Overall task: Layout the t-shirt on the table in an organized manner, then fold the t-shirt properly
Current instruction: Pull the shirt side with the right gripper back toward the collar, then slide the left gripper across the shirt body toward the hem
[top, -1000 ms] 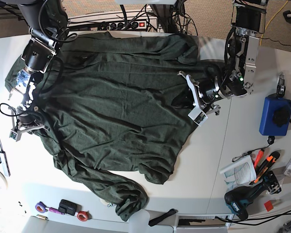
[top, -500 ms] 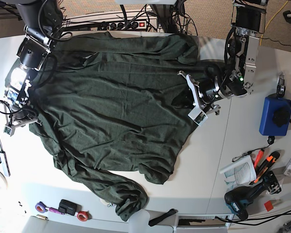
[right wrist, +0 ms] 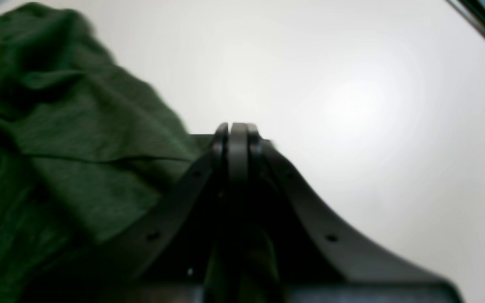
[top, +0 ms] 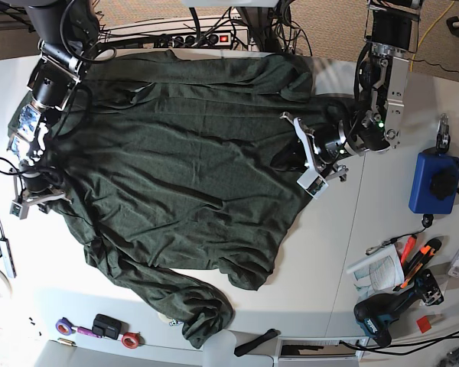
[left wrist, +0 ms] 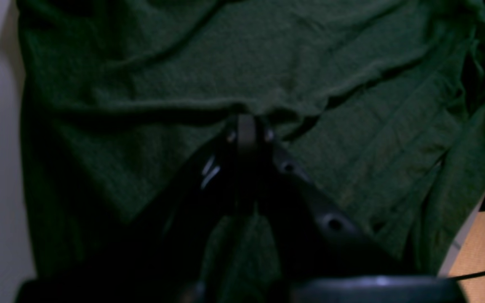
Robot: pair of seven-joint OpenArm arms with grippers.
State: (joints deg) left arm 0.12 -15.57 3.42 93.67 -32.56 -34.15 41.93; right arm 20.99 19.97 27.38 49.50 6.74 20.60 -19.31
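T-shirt [top: 183,168] spread on table, right jaws shut at edge, left shut and empty above it.

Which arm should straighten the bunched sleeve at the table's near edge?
Probably right. The right gripper sits at the t-shirt's edge, nearer the bunched sleeve. The left gripper is shut and empty above the shirt.

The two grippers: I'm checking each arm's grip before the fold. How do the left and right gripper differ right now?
The left gripper sits well over the t-shirt, near its edge on the base view's right; the right gripper is at the opposite edge, by the bare table. The left wrist view is filled with green cloth; the right wrist view shows mostly white tabletop. Both are shut, only the right seemingly pinching fabric.
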